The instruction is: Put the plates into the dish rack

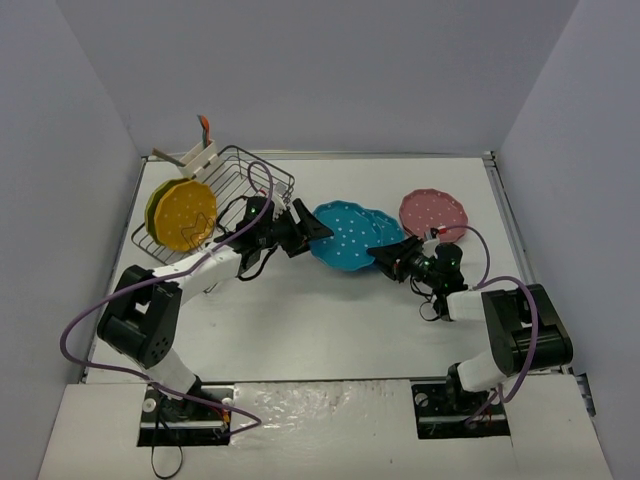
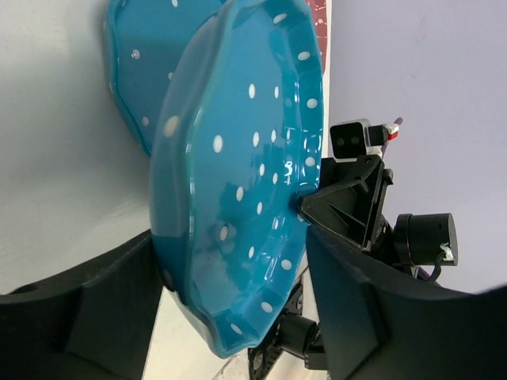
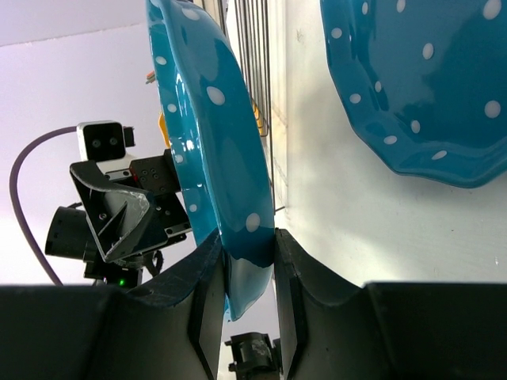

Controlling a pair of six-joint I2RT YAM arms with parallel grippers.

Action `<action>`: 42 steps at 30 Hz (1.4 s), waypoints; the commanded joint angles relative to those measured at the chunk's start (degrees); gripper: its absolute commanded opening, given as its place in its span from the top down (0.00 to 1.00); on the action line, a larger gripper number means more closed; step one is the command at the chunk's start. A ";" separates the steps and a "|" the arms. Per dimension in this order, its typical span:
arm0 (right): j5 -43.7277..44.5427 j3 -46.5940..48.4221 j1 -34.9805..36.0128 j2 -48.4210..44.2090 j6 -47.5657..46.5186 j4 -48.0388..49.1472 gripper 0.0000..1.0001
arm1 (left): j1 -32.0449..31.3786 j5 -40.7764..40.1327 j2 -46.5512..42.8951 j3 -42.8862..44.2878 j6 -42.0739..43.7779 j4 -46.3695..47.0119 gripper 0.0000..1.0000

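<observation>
A teal blue plate [image 1: 340,237] stands on edge above the table's middle, gripped only from the right. My left gripper [image 1: 312,232] is closing on its left rim; in the left wrist view the plate [image 2: 238,182] fills the gap between both fingers. My right gripper [image 3: 248,245] is shut on the opposite rim of the same plate [image 3: 206,119]. A second teal plate [image 1: 387,227] lies flat just behind, and a pink plate [image 1: 433,212] lies further right. The dish rack [image 1: 255,178] at back left holds a yellow plate [image 1: 187,215] with a green one [image 1: 154,207] behind it.
A white utensil caddy [image 1: 200,155] sits at the rack's far left corner. Grey walls close in the table on three sides. Purple cables loop from both arms, and the right arm's base [image 1: 520,330] stands near the table's right edge.
</observation>
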 commanded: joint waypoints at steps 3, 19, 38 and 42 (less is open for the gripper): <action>-4.43 3.86 0.35 -2.24 0.52 28.39 1.00 | -0.67 3.70 -1.86 2.12 -2.56 7.44 0.50; -5.09 4.28 1.33 -6.51 -6.42 17.00 0.71 | -0.76 5.40 -4.25 0.01 -2.07 15.50 1.00; 5.39 16.64 0.97 -24.56 -40.33 -40.14 0.00 | 3.02 -2.87 -17.84 14.61 26.85 -21.06 1.00; 5.31 16.26 0.89 -25.59 -40.96 -40.30 0.00 | 6.24 -4.60 -19.56 18.84 34.31 -28.06 1.00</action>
